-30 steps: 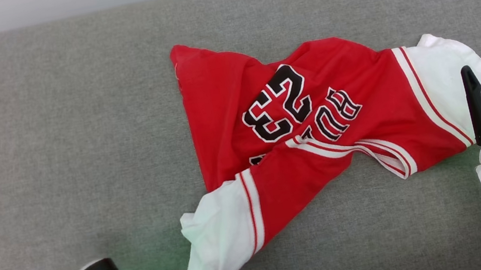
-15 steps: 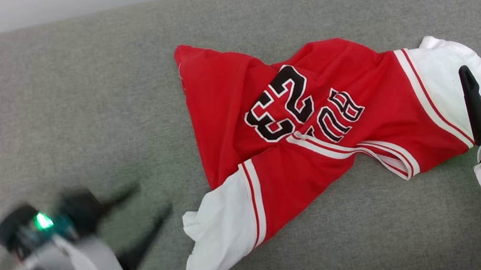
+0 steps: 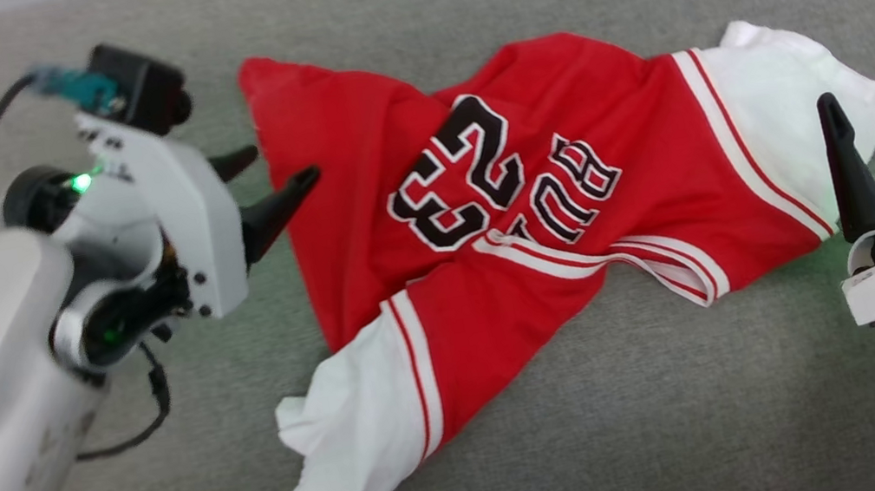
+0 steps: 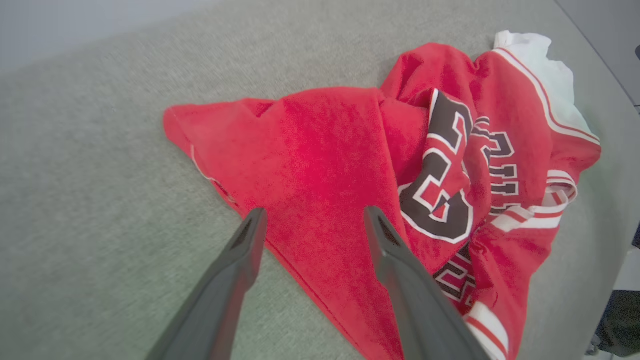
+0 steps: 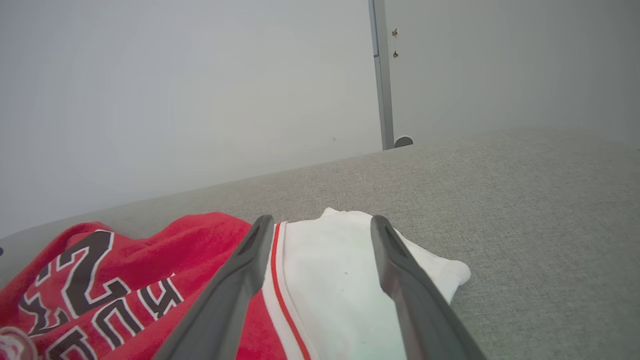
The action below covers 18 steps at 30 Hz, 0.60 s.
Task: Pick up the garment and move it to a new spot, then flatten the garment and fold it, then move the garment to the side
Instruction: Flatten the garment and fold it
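Currently, rumpled Bulls 23 jersey (image 3: pixel 635 161): left jaws, wide and empty, should pinch its 10 o'clock hem corner deeply; right jaws likewise, 3 o'clock sleeve.

I'm looking into what seems a bare test room or lab, not a home. I'm working over a wide grey fabric-covered surface (image 3: pixel 627 444) with a rounded far edge; behind it I'm seeing a plain pale wall (image 5: pixel 175 90), a grey metal upright (image 5: pixel 381 75) running up it, and two small marks (image 5: pixel 395 33) beside that upright.
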Motion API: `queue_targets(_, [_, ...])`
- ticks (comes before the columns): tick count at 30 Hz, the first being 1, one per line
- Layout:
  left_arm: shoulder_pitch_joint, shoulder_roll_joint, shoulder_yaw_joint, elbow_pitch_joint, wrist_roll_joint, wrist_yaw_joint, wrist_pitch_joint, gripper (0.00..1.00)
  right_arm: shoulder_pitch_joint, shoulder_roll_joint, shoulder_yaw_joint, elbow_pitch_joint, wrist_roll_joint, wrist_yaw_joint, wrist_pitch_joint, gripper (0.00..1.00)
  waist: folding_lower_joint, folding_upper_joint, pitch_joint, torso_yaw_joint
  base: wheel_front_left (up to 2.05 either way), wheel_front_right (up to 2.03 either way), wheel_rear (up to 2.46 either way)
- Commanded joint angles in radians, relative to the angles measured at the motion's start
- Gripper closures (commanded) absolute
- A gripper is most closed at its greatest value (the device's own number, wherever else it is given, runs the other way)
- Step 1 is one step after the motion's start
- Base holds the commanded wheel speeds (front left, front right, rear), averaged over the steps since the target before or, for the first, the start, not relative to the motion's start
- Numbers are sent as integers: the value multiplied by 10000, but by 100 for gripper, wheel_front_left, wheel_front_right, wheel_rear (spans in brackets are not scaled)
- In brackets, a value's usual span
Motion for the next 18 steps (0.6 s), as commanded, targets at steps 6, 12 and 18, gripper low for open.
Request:
queue_targets(6, [-922,-641,-240,955,-909,-116,1183,0,-249,92,173,254,153,-15,-283,0,0,-1,525,-531,0,0,0])
queue_targets(12, [-1349,-720,-785,1373,-659,-121,1426,0,-469,120,354,410,236,-15,-473,0,0,-1,745,-685,0,0,0])
queue_targets(18, [-1684,-748,-1010,1597,-609,-124,666,100,-665,154,465,574,320,-15,-617,0,0,-1,845,-881,0,0,0])
